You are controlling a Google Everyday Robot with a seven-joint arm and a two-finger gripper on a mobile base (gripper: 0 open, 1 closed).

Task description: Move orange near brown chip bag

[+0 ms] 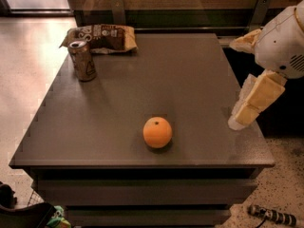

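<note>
The orange [157, 132] rests on the dark grey table [156, 75], near the middle of its front edge. At the table's far left corner lies the brown chip bag [102, 37], flat and wrinkled, with white lettering. My gripper [233, 84] hangs over the table's right edge, well to the right of the orange and above the surface. It is open and holds nothing: one pale finger [244, 41] points left and the other [254, 101] slants down toward the tabletop.
An upright brownish drink can [82, 60] stands just in front of the chip bag. A wooden wall with metal brackets [259, 8] runs behind the table. On the floor are a small tool [270, 215] at the lower right and dark items [28, 215] at the lower left.
</note>
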